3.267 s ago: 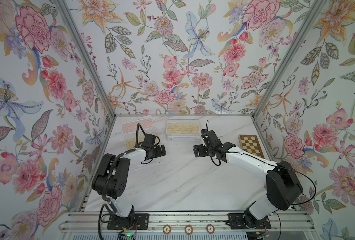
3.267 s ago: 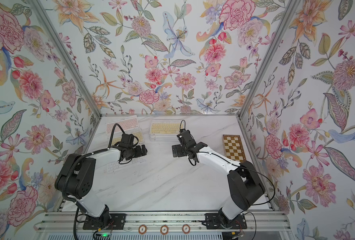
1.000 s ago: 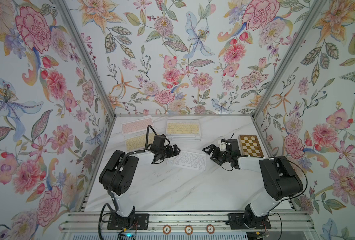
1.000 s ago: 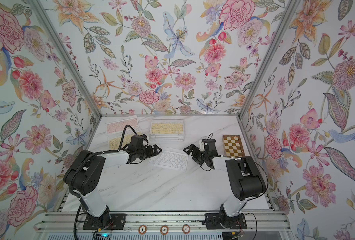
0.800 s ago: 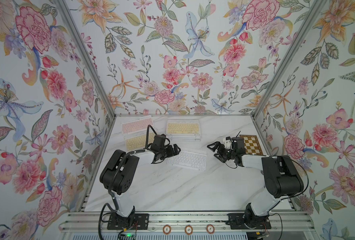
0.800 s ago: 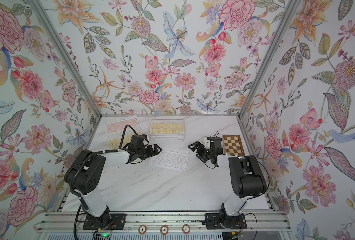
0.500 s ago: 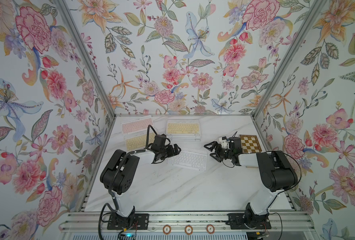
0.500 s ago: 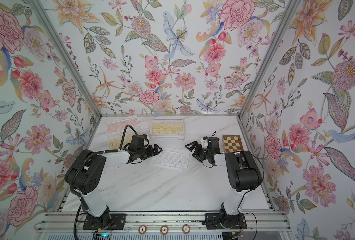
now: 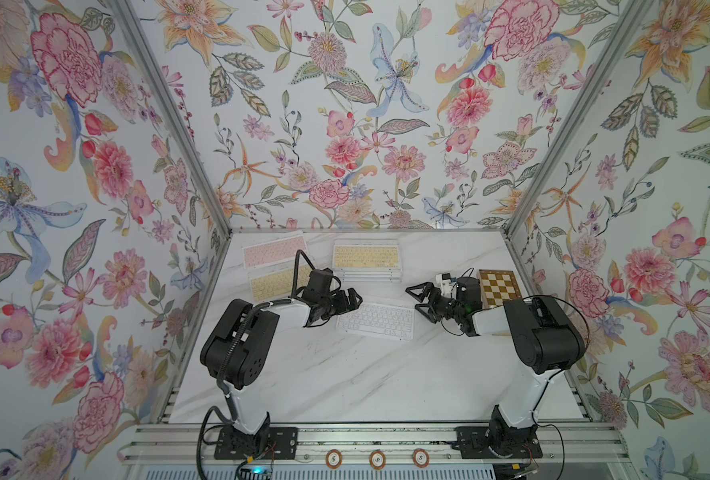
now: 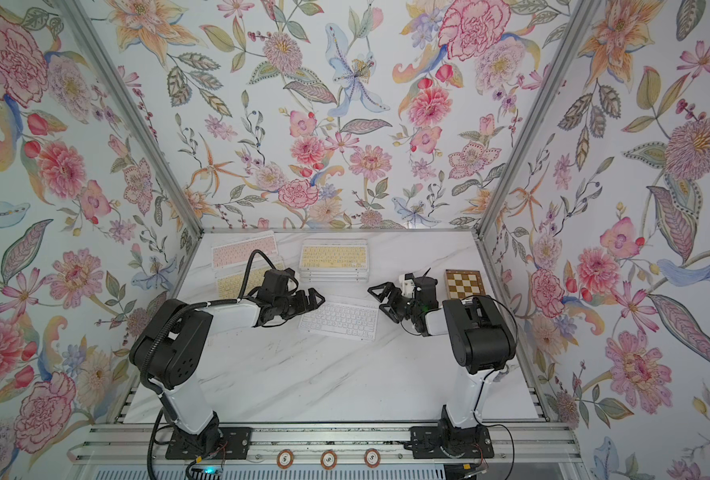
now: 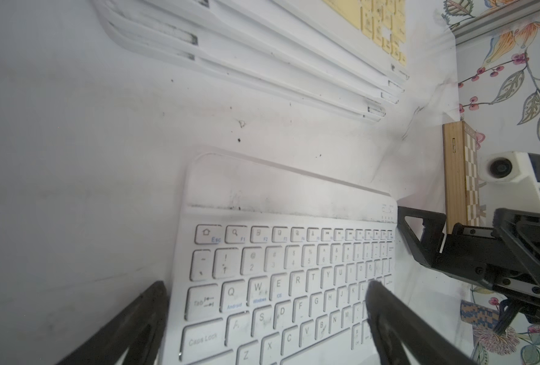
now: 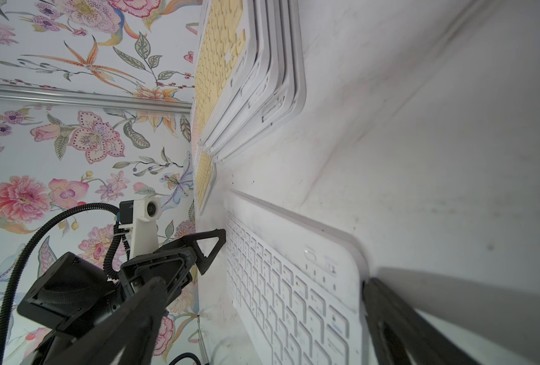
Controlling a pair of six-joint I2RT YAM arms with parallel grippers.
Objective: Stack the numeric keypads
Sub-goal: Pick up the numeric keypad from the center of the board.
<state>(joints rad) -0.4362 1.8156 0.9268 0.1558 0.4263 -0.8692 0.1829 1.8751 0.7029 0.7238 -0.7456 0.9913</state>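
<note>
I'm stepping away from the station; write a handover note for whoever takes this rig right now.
Left gripper: jaws open at one end of the white-keyed rectangular keypad, gripping nothing.
Right gripper: jaws open at its other end.
That keypad lies flat between them.
Done: stack at the back, yellow-keyed keypad on top.
To do: add the white one, then the pink-keyed keypad and second yellow-keyed keypad at back left.

white keypad (image 11: pixel 281 278) | left hand (image 11: pixel 265 286) fingers spread over it | keypad stack (image 11: pixel 262 60) beyond
</note>
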